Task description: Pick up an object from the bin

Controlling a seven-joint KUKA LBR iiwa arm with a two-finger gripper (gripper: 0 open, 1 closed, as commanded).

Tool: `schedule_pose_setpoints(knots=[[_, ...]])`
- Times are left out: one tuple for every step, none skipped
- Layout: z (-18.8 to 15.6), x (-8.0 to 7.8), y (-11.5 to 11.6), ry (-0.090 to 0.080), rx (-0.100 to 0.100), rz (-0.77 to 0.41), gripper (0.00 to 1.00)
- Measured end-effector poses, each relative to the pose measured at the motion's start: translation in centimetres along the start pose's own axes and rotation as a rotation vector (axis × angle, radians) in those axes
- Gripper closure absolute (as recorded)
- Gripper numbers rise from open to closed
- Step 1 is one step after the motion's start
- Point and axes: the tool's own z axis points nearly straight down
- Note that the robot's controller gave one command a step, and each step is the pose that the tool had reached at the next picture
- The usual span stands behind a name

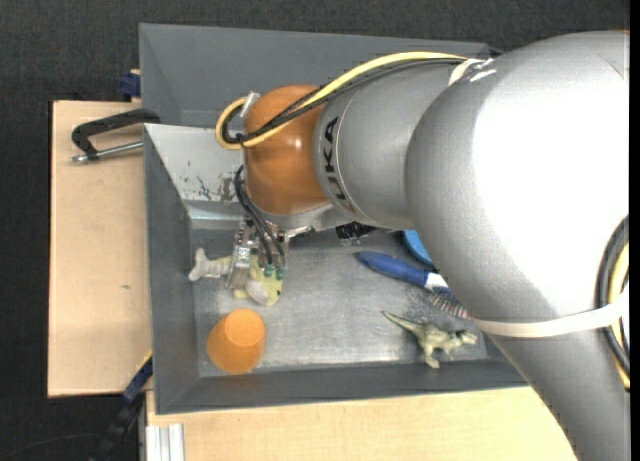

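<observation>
My gripper [256, 265] is low in the left part of the bin, under the orange wrist cover. It stands directly over a pale beige toy figure [212, 269], which stretches out to the left and partly disappears beneath it. An orange cup-shaped thing [236, 340] lies just below and to the left, near the bin's front wall, apart from the gripper.
A blue-handled brush lies to the right, partly under the arm. A greenish toy dinosaur [436, 336] rests at the front right. A small dark thing [346, 233] sits behind the gripper. The arm covers the right side of the bin.
</observation>
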Motion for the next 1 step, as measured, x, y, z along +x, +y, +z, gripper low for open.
schedule_pose_setpoints(knots=[[-17.86,-0.04,1.76,-0.013,-0.007,0.022,1.0]])
